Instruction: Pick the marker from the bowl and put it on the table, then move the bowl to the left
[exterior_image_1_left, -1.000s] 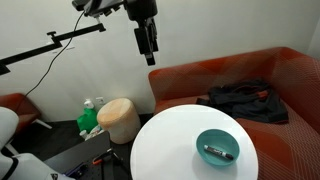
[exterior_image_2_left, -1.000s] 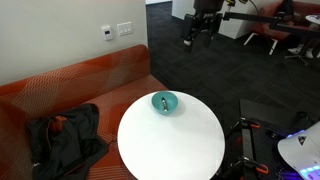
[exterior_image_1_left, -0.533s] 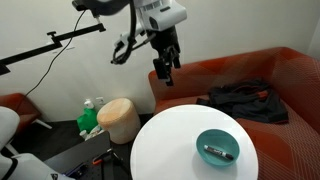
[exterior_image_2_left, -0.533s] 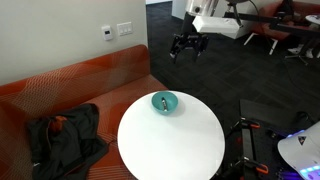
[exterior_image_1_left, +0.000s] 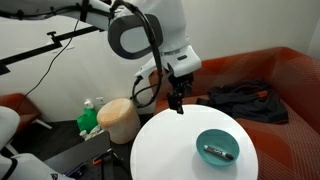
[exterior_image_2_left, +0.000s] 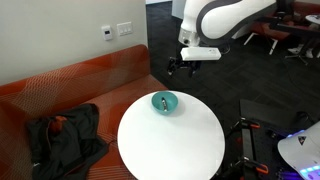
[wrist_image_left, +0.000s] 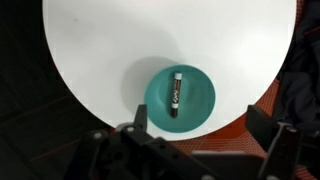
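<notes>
The teal-blue bowl (exterior_image_1_left: 217, 146) sits on the round white table (exterior_image_1_left: 165, 145), near its edge by the sofa; it also shows in an exterior view (exterior_image_2_left: 164, 102) and the wrist view (wrist_image_left: 179, 95). The dark marker (wrist_image_left: 175, 92) with a lighter part lies inside the bowl, and shows in an exterior view (exterior_image_1_left: 216, 152). My gripper (exterior_image_1_left: 179, 105) hangs in the air above the table edge, apart from the bowl, and is open and empty. Its fingers (wrist_image_left: 205, 128) frame the bottom of the wrist view. It also shows in an exterior view (exterior_image_2_left: 180, 69).
A red-brown sofa (exterior_image_1_left: 262, 75) curves behind the table, with dark clothing (exterior_image_1_left: 240, 100) on it. A tan cylindrical stool (exterior_image_1_left: 119, 119) and a green item (exterior_image_1_left: 90, 118) stand on the floor. A black boom stand (exterior_image_1_left: 50, 42) reaches across at the back.
The arm has swung down and towards the table, bringing the gripper from high up to a lower place, still well above the table's edge. The bowl and marker have not moved.
</notes>
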